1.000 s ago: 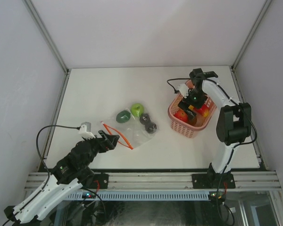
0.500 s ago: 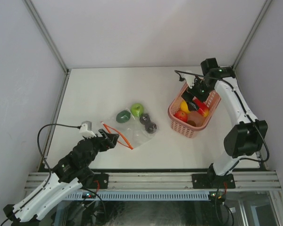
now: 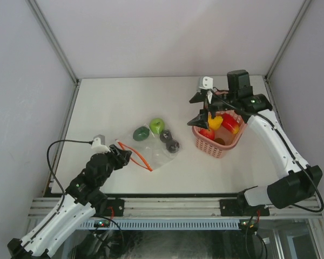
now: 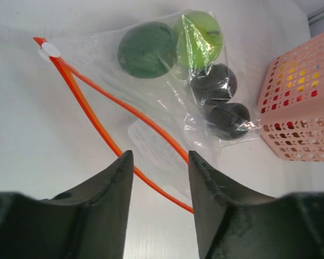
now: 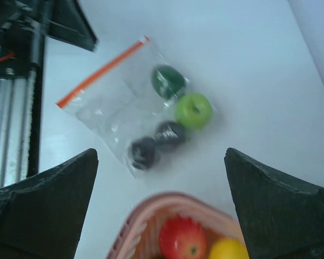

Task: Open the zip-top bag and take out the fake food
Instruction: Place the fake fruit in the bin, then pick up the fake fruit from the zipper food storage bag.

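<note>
My right gripper [image 5: 161, 156] has swung off the basket [image 3: 221, 151], wide open and empty. My nearer left gripper [image 4: 161, 156], half-open and gripping nothing, hovers near the zip strip [image 4: 124, 108] of the zip-top bag [image 4: 151, 127], which runs far-left to near-right.

The top camera overlooks the whole desk [image 3: 124, 102] from its near edge. The left wrist camera sits low, close to the bag [image 4: 151, 135]; the right looks down from higher, sharing bag and basket [image 4: 302, 102].
</note>
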